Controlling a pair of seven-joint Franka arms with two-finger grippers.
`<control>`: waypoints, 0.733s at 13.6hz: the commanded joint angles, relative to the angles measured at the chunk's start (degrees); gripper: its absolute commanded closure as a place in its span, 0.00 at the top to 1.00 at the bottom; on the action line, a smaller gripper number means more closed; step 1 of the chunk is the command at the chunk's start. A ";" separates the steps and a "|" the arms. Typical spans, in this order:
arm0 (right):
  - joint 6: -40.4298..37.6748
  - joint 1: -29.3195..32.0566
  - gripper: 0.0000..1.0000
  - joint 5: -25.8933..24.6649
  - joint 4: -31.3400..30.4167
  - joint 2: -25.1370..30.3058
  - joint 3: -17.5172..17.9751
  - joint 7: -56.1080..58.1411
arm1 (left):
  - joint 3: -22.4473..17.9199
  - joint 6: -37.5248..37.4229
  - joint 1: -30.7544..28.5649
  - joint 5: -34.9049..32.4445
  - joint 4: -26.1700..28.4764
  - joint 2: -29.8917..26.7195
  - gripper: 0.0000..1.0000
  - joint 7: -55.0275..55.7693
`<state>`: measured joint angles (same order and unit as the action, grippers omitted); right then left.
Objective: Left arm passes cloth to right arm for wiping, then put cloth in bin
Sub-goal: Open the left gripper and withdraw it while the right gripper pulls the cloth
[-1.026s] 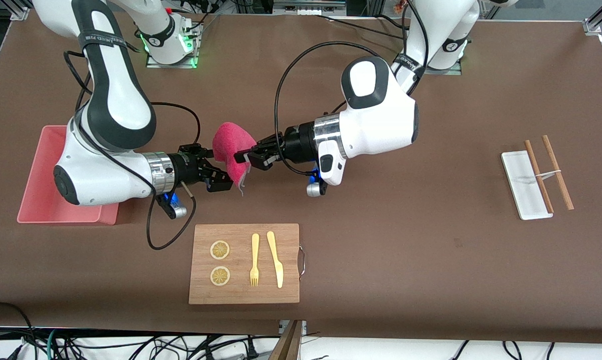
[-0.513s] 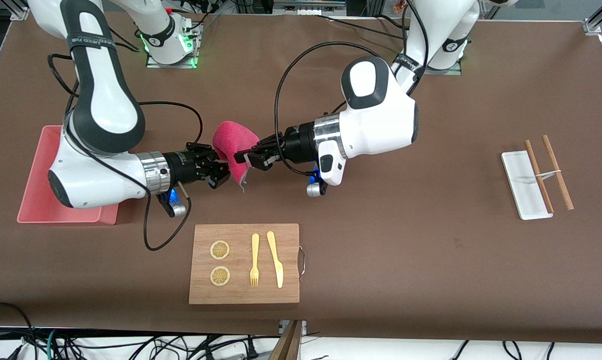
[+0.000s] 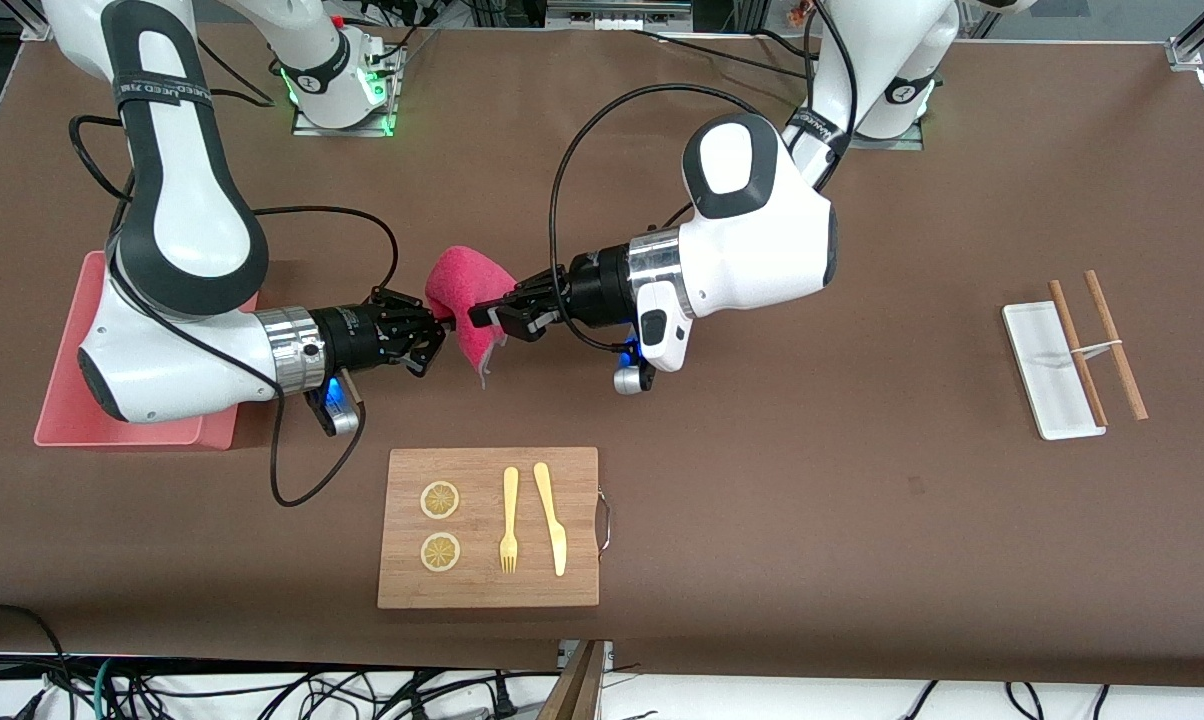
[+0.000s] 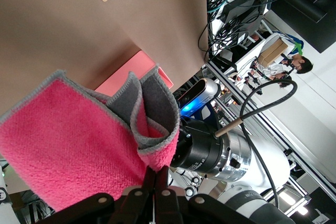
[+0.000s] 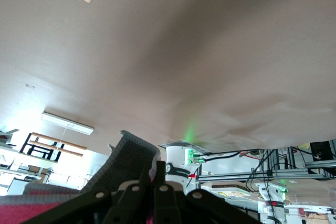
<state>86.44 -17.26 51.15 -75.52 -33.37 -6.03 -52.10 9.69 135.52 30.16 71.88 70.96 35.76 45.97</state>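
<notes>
- Two pincers met at the cloth [image 3: 465, 300], which hung in the air over the bare brown tabletop [image 3: 762, 480], between the two arms.
- The bin [image 3: 72, 400] sat at the right arm's end of the tabletop, partly covered by the right arm [image 3: 182, 250].
- The right pincer [image 3: 438, 330] was pressed together on one edge of the cloth; the right wrist view showed its fingers [image 5: 157, 190] clamped with the grey underside folded against them.
- The cutting board [image 3: 488, 527] lay nearer to the front camera than the cloth, carrying two lemon slices [image 3: 440, 500], a yellow fork [image 3: 509, 518] and a yellow knife [image 3: 551, 516].
- The left pincer [image 3: 482, 315] was pinching the cloth from the left arm's end, its tips [image 4: 155, 182] nipped on the magenta face in the left wrist view.
- The left arm [image 3: 752, 230] reached toward the right arm's end from its base.
- A small white tray [image 3: 1047, 375] and two wooden sticks [image 3: 1097, 345] lay toward the left arm's end of the tabletop.
</notes>
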 commanded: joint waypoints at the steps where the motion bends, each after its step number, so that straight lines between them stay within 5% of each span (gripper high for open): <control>1: -0.74 -0.06 0.00 -1.23 0.90 -0.38 0.32 -0.98 | -0.37 0.45 0.26 1.43 -1.35 0.63 0.80 0.35; 2: -0.74 -0.32 0.00 -2.10 0.90 -0.38 0.41 -0.98 | -0.46 0.45 0.17 0.99 -1.35 0.45 1.00 -0.17; 10: 1.53 -7.16 0.00 -13.86 0.90 -2.14 0.67 -0.98 | -0.72 -14.11 -12.91 -3.12 -1.43 -2.97 1.00 -0.18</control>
<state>86.74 -21.40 40.86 -75.63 -34.20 -5.34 -52.10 8.69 125.86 20.51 71.30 69.07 35.12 45.81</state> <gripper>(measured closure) 0.978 0.106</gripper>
